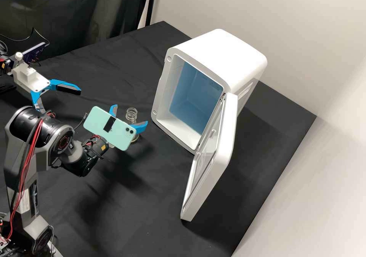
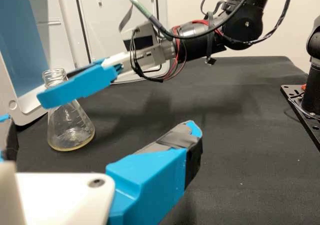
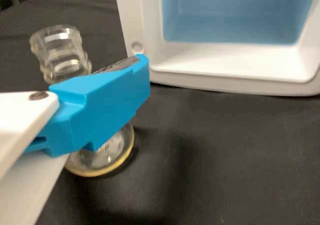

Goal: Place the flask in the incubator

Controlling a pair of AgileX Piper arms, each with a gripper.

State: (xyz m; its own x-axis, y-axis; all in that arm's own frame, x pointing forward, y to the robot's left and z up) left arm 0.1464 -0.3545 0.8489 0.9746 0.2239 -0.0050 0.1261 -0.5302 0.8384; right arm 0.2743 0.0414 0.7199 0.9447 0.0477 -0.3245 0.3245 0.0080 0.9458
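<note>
While the flask point(image 1: 131, 115) stands mid-bench point(image 1: 126, 188) just before the open incubator point(image 1: 228, 55), the right gripper point(image 1: 129, 117) straddles it, jaws apart, so the grasp looks in hand: next it must close squarely, then lift

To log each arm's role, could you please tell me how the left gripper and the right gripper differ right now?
The right gripper straddles the flask; the left gripper has nothing between its fingers. The right gripper is close to the open incubator; the left gripper is farther off. Both are open, with blue fingers.
</note>
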